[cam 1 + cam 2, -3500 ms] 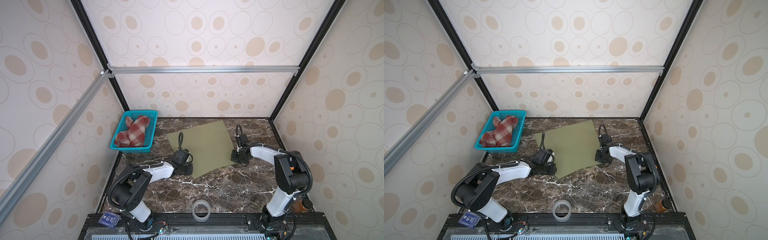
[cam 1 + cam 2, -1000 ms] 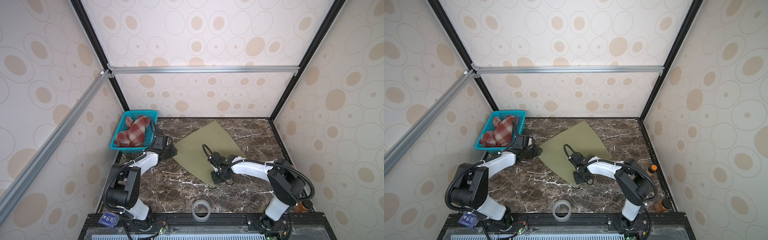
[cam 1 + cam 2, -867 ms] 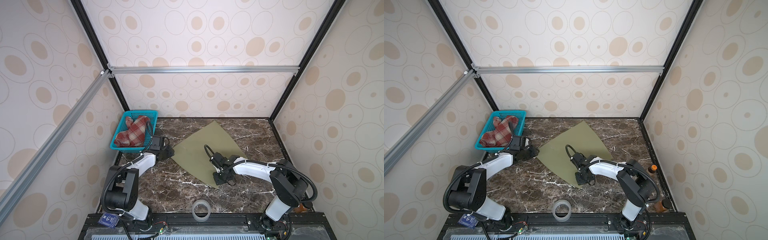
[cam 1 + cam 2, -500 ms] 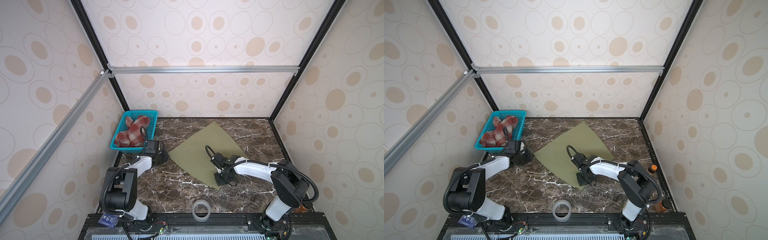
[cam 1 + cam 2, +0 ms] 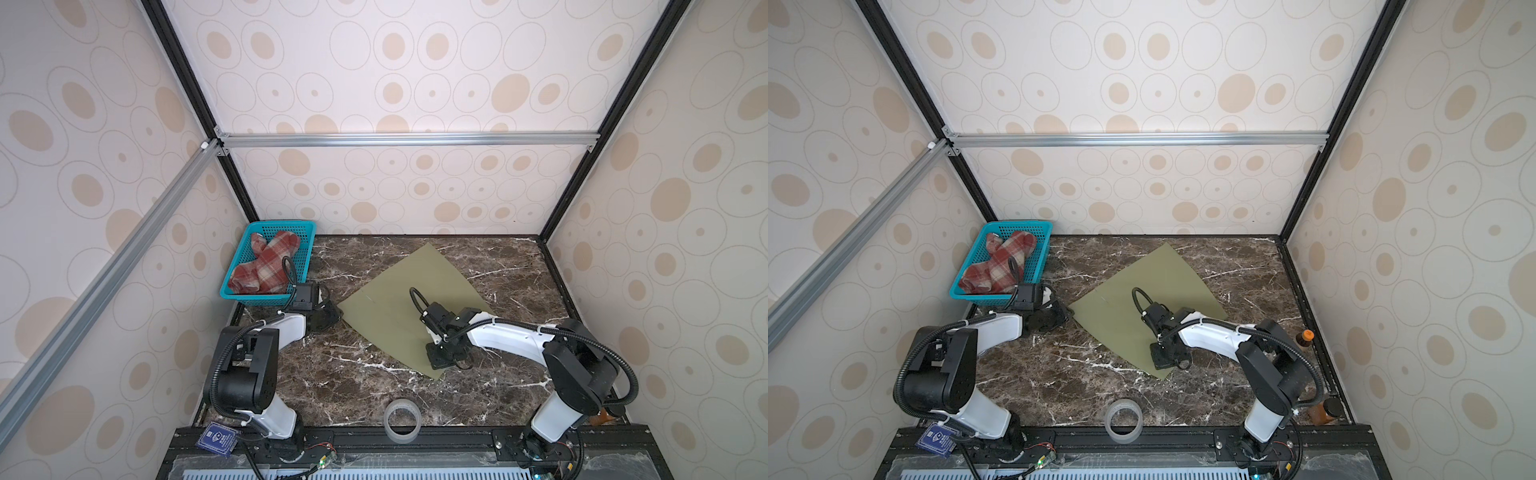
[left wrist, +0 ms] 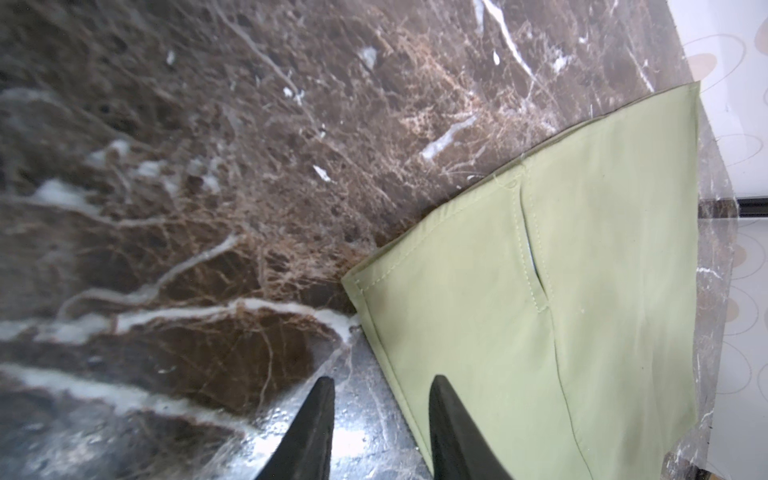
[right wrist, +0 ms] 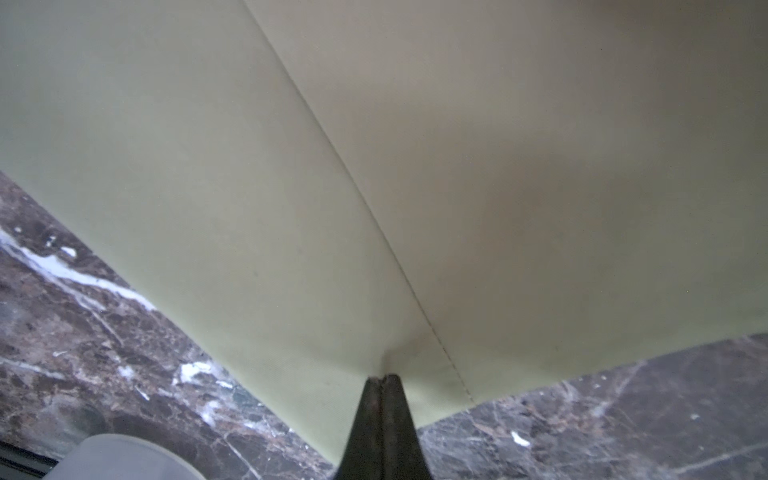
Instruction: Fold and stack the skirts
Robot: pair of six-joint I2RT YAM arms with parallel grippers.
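The olive-green skirt (image 5: 399,299) (image 5: 1129,286) lies flat on the marble table in both top views. My right gripper (image 5: 436,365) (image 5: 1160,361) stands on its near corner. In the right wrist view that gripper (image 7: 381,379) is shut, pinching a small pucker of the green cloth (image 7: 374,208). My left gripper (image 5: 332,316) (image 5: 1064,318) (image 6: 382,388) is open at the skirt's left corner (image 6: 540,332). One of its fingers is over the hem, the other over bare marble, with nothing between them. The plaid skirt (image 5: 266,266) (image 5: 996,264) lies crumpled in the basket.
The teal mesh basket (image 5: 309,232) (image 5: 1046,232) stands at the back left, close behind the left wrist. A roll of clear tape (image 5: 401,420) (image 5: 1123,419) lies at the front edge. A bottle with an orange cap (image 5: 1306,337) and a brown jar (image 5: 1325,411) stand along the right wall.
Since the earliest frames the green skirt has turned and slid toward the front with my right gripper. Over the last second my left gripper moved a little leftward, still at its corner; the right barely moved.
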